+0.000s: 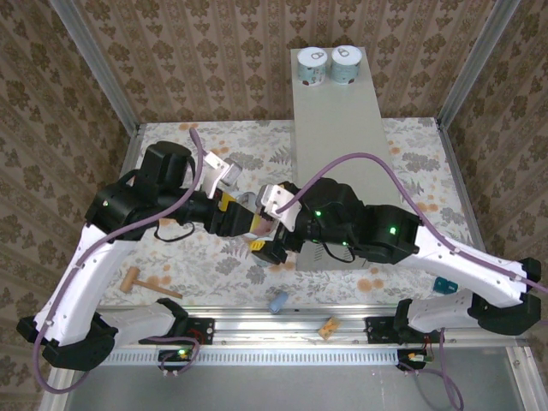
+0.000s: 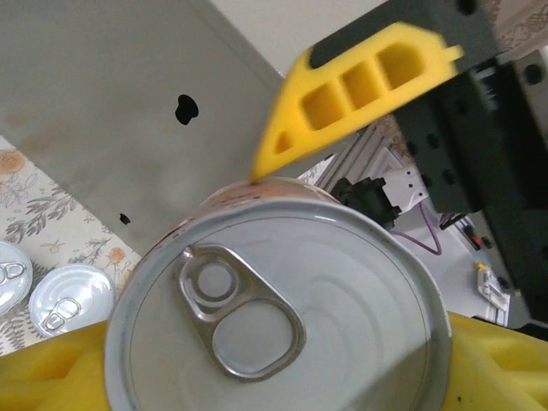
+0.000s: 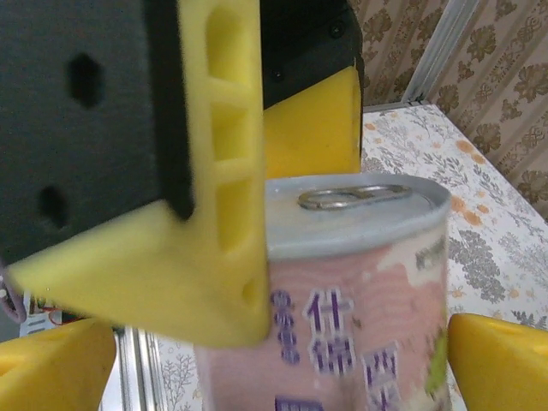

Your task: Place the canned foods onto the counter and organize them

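Currently my left gripper (image 2: 274,372) clamps the pink can (image 2: 282,317), the right gripper (image 3: 282,364) straddling it wide open, apparently not yet gripping, so an early release would drop it.

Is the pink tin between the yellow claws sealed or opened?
Sealed. The pink tin has its silvery lid whole, with the pull tab lying flat on it.

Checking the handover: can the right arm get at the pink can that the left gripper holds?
Probably yes. The right gripper is open with a finger on each side of the pink can. The left gripper holds it; its finger against the can seems clear of their closing path.
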Available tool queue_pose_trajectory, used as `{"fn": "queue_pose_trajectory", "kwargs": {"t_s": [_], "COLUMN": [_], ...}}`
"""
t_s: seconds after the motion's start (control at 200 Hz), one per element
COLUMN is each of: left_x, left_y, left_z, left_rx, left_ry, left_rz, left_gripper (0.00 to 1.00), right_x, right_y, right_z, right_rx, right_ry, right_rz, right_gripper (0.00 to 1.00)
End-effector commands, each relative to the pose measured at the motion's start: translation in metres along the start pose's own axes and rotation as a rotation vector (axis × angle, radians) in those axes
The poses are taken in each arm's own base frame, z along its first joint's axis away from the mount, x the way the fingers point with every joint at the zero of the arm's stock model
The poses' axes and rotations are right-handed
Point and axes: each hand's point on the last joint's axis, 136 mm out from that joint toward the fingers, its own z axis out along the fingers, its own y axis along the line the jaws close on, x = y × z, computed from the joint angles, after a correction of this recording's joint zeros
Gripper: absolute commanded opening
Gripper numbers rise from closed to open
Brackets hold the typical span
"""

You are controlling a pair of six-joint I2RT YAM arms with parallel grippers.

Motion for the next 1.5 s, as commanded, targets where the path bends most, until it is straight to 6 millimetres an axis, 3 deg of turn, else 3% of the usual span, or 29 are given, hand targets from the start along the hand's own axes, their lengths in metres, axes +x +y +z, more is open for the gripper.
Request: {"fn": "queue_pose_trajectory", "kwargs": {"t_s": [0.0,0.135,0.375,0.55,0.635,0.705,0.94,1.205,1.325,1.49], "left_x": [-0.018,-0.018,-0.022,-0.030,-0.035,-0.040,-0.043,-0.040,-0.047,-0.055], "left_y": [-0.019,-0.020,-0.019,-0.021,-0.024,-0.023,-0.008,0.000,0.004,0.002], "left_z": [-0.009,-0.009,-0.006,-0.008,-0.012,-0.018,-0.046,-0.044,-0.047,-0.043], "left_rx": [0.072,0.079,0.082,0.083,0.078,0.056,-0.007,0.021,0.029,0.081], "left_ry": [-0.072,-0.073,-0.073,-0.099,-0.122,-0.149,-0.242,-0.269,-0.305,-0.327], "left_rz": [0.069,0.072,0.074,0.083,0.095,0.104,0.075,0.045,0.040,0.035], "left_gripper": [0.59,0.58,0.59,0.69,0.83,0.99,1.00,1.00,1.00,1.00], "right_x": [-0.012,-0.009,-0.013,-0.021,-0.028,-0.036,-0.056,-0.027,-0.014,0.006], "right_y": [-0.007,-0.014,-0.022,-0.033,-0.041,-0.048,-0.087,-0.143,-0.154,-0.161], "right_z": [0.011,0.019,0.013,0.004,-0.004,-0.014,-0.067,-0.119,-0.135,-0.142], "right_rx": [0.047,0.095,0.135,0.167,0.187,0.203,0.309,0.495,0.549,0.601], "right_ry": [-0.041,-0.023,-0.039,-0.073,-0.104,-0.143,-0.275,-0.340,-0.368,-0.367], "right_rz": [0.006,0.019,0.037,0.074,0.104,0.128,0.210,0.290,0.293,0.296], "right_gripper": [1.00,0.99,0.79,0.73,0.70,0.69,0.69,0.70,0.71,0.71]}}
